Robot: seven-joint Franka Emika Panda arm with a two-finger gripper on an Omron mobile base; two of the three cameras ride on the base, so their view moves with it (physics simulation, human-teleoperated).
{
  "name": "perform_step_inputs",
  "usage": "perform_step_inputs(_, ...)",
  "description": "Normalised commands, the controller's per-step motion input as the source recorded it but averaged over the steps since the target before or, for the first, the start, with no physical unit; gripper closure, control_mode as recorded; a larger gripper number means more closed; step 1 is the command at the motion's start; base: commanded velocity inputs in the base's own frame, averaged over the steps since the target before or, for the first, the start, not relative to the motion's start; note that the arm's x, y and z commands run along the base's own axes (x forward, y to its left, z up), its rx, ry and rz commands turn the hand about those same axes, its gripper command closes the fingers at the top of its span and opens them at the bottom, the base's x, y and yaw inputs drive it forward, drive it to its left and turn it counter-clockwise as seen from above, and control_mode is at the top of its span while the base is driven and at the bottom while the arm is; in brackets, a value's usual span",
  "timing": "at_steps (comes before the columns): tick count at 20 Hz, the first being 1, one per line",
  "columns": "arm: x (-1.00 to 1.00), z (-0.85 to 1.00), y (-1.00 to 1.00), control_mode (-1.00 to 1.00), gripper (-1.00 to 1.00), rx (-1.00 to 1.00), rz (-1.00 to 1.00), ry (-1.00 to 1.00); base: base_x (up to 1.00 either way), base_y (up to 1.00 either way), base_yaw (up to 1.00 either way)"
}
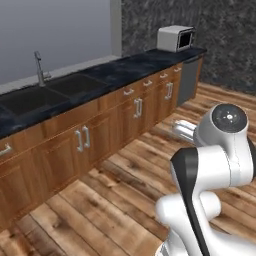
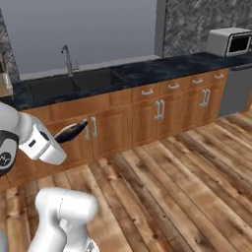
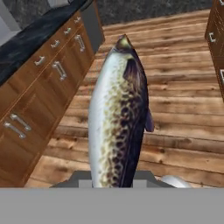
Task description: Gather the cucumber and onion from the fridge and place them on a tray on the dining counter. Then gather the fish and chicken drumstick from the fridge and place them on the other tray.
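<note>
Pinching tight, my claw holds a long fish, pale-bellied, brown-speckled, with a dark blue back.

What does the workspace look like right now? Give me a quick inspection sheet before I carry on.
Surface: wooden plank floor ahead; black wall counter on wooden cupboards.
Job's things: fish, spotted, sticking out from the gripper over the floor.
Clutter: white microwave at the counter's far end.
Grippers: gripper shut on the fish.
Cables: nothing seen.
Surroundings: sink with faucet, grey wall, dark stone wall behind the microwave.
</note>
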Motion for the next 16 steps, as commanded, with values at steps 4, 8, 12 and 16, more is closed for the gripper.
perform_step_inputs(4, 0.00, 0.00, 0.00, 1.00, 1.00, 0.00, 0.00, 0.00, 0.47, 0.18, -0.52)
perform_step_inputs(8, 0.00, 0.00, 0.00, 1.00, 1.00, 0.00, 0.00, 0.00, 0.47, 0.21, -0.52)
perform_step_inputs(12, 0.00, 0.00, 0.00, 1.00, 1.00, 0.00, 0.00, 0.00, 0.45, 0.23, -0.53)
perform_step_inputs(16, 0.00, 0.00, 0.00, 1.00, 1.00, 0.00, 0.00, 0.00, 0.44, 0.36, -0.48)
